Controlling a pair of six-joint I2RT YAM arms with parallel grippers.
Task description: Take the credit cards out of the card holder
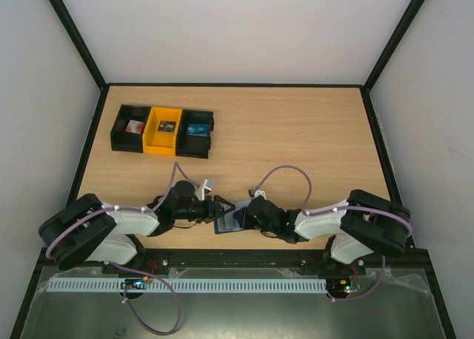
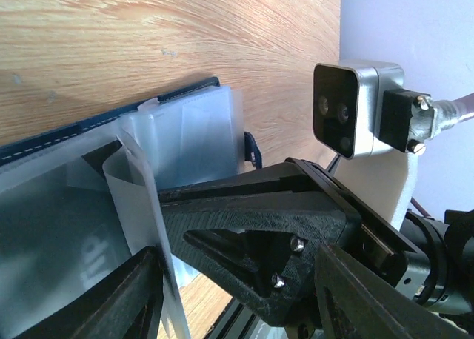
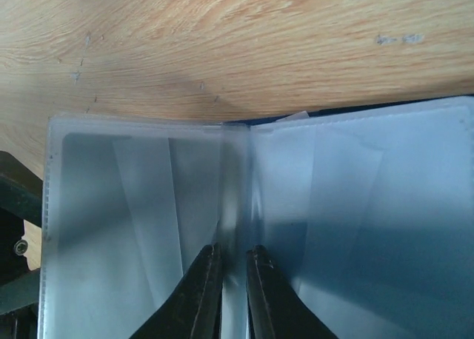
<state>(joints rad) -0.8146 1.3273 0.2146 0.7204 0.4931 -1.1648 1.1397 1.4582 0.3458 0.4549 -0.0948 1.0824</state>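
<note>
The card holder lies open near the front edge between both arms, its clear sleeves fanned out and its navy cover edge showing. My right gripper stands a narrow slit apart around the fold of the sleeves, and I see no firm pinch. My left gripper is open wide; one sleeve leaf stands up beside its left finger. A bluish credit card lies in a bin. I cannot make out any card in the sleeves.
Three bins stand in a row at the back left: a black one, a yellow one and another black one, each with a small flat item inside. The right arm's finger mount and wrist camera crowd the left gripper.
</note>
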